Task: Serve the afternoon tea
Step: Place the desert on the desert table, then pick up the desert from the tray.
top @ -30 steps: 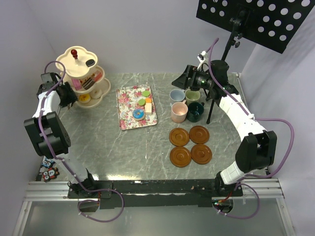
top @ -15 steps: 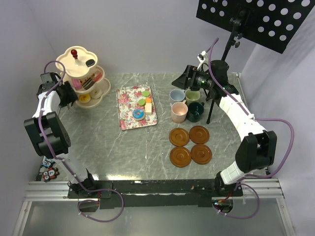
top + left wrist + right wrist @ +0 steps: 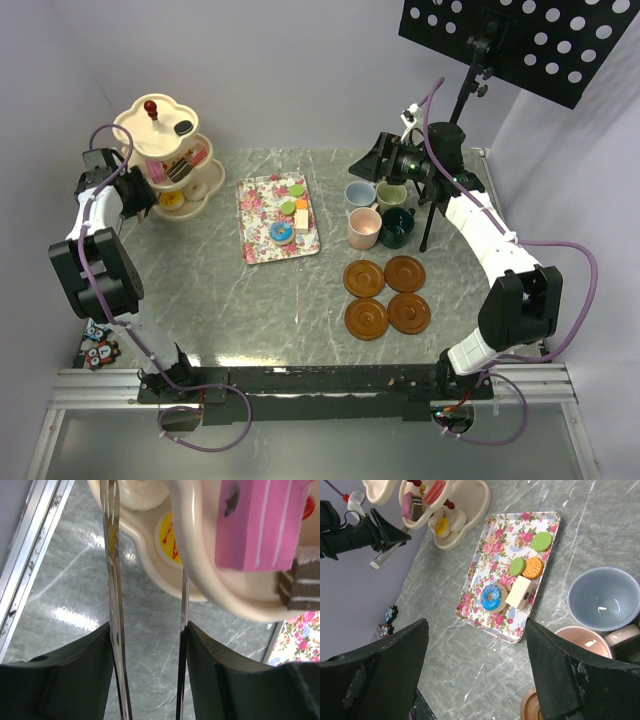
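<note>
A: What does the left gripper (image 3: 147,630) have hold of?

B: Its two dark fingers (image 3: 75,670) are closed part way on the metal tongs (image 3: 114,580). One thin blade lies against each finger, and the blades stand apart. The tips go out of the wrist view, so I cannot tell if they carry a cake. They reach to the cream three-tier stand (image 3: 200,555), where a pink toy cake slice (image 3: 260,520) already sits on a tier.

A: And what has changed in the last second?

B: Nothing that I can find. In the top view both arms are where they were. The left gripper stays at the stand. The right gripper (image 3: 476,625) stays wide open and empty, above the far side of the mugs.

A: So what does this mean for the serving?

B: I judge it is a pause, with much still to do. A blue toy doughnut (image 3: 492,597) and a green round macaron (image 3: 541,541) still lie on the floral rectangular tray (image 3: 470,590). The light blue mug (image 3: 359,194), light green mug (image 3: 391,196), pink mug (image 3: 364,229) and dark green mug (image 3: 397,227) stand together on the grey marbled table (image 3: 200,290). The four round brown saucers (image 3: 364,278) just beside them are bare.
</note>
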Tool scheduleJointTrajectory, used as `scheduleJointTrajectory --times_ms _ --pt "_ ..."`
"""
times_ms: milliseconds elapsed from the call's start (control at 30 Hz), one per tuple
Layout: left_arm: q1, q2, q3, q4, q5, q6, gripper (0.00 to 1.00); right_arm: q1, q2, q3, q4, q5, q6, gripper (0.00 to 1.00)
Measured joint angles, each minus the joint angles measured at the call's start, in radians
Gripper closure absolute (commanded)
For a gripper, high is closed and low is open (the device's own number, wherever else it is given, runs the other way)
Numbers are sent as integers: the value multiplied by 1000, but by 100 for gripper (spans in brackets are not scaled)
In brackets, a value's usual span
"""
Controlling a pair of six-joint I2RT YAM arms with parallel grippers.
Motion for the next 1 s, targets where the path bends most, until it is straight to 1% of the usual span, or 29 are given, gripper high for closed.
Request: scheduleJointTrajectory --times_ms 167,433,667,800,1000 --pt "0 -50 -56 1 -11 0 44 0 0 0 0 -5 0 16" --pt "0 -249 -187 -3 -30 -8 46 0 0 0 1 -17 2 16" --pt "1 -372 -271 -24 -41 -27 48 0 3 0 5 -32 16 16" --pt "1 -439 -348 -64 -45 -43 50 0 4 0 10 -40 25 16" --pt "-16 -523 -407 -116 -54 -91 53 0 4 0 15 -45 27 16"
